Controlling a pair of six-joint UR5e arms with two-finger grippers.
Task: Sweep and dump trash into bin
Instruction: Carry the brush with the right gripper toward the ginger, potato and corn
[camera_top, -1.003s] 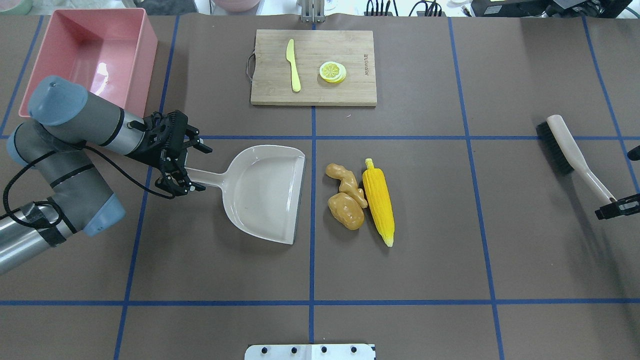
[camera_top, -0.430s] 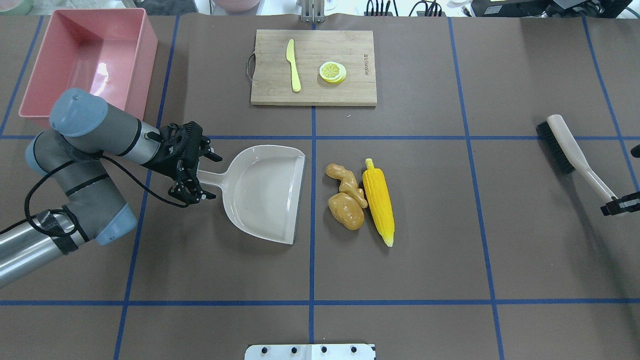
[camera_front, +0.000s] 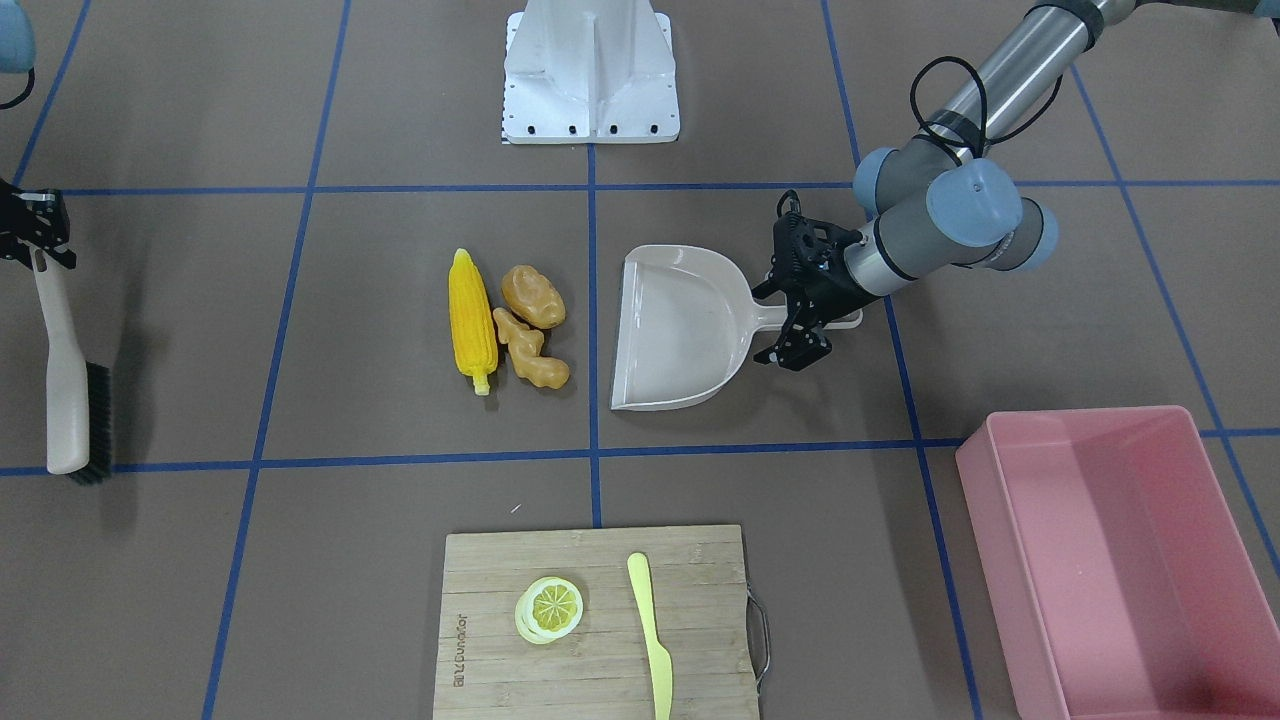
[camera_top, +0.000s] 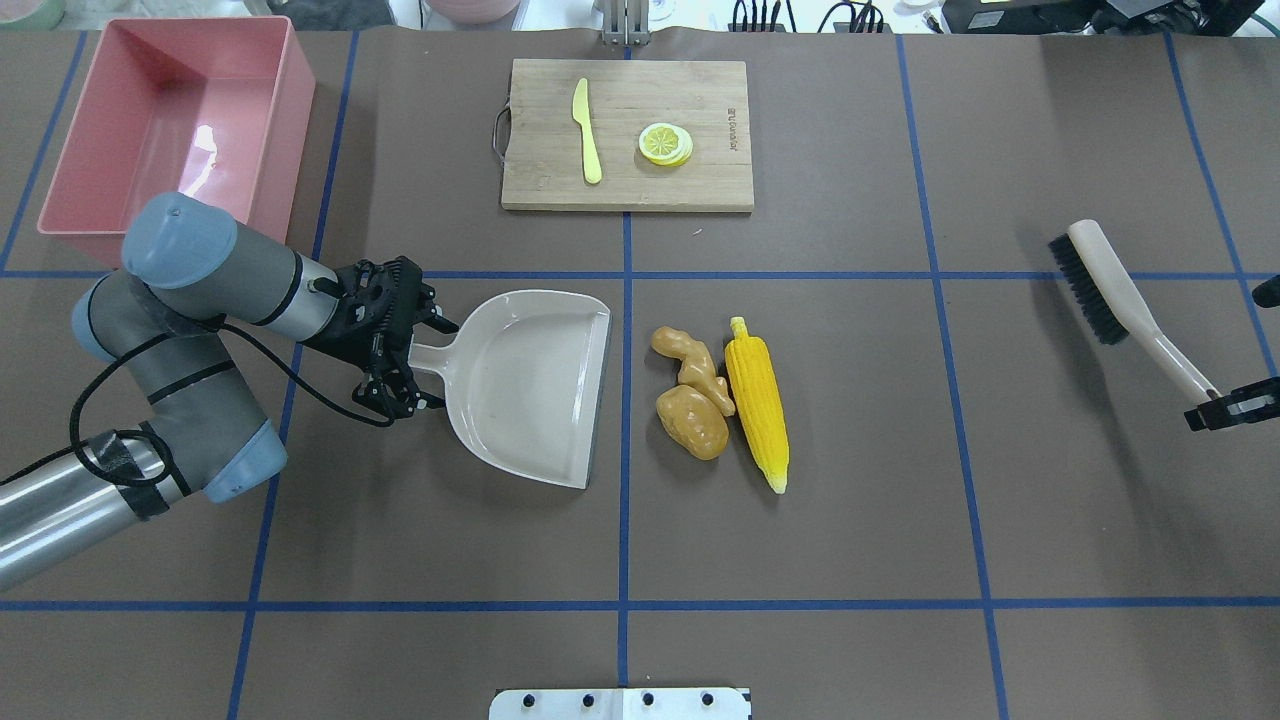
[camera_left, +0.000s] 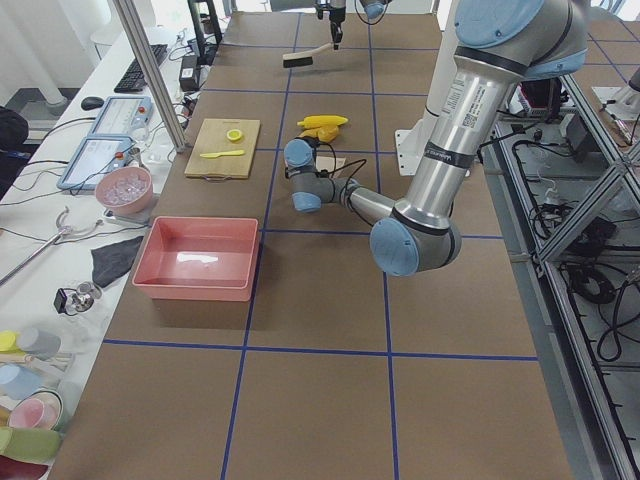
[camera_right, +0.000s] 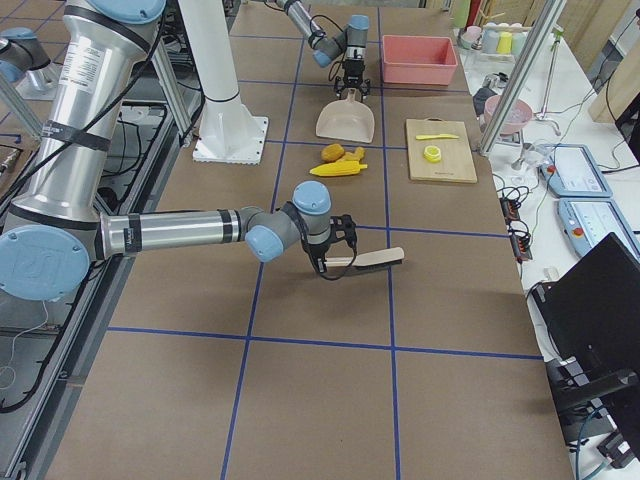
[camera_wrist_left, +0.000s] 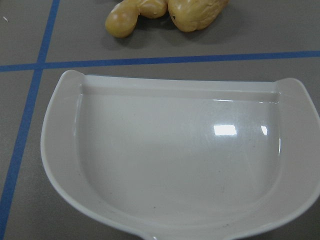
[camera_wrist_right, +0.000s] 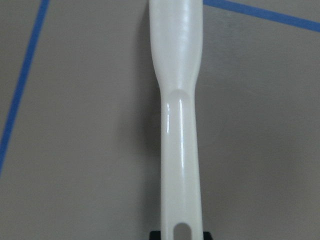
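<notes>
The trash lies in a cluster at mid-table: a yellow corn cob (camera_top: 757, 400), a brown potato (camera_top: 692, 422) and a tan ginger root (camera_top: 688, 360). Just left of it a beige dustpan (camera_top: 530, 385) rests flat, its mouth facing the trash. My left gripper (camera_top: 432, 362) is open, one finger on each side of the dustpan's handle. The pink bin (camera_top: 300, 90) stands empty at the far left corner. At the right edge my right gripper (camera_top: 1222, 408) is shut on the handle end of a beige brush (camera_top: 1110, 275), which it holds above the table.
A wooden cutting board (camera_top: 700, 180) at the back centre carries a yellow knife (camera_top: 588, 130) and a lemon slice (camera_top: 665, 143). The robot's white base plate (camera_top: 620, 703) sits at the near edge. Blue tape lines grid the brown table.
My left gripper has slid right along the dustpan handle, closer to the pan. The right gripper has shifted the brush slightly left and up.
</notes>
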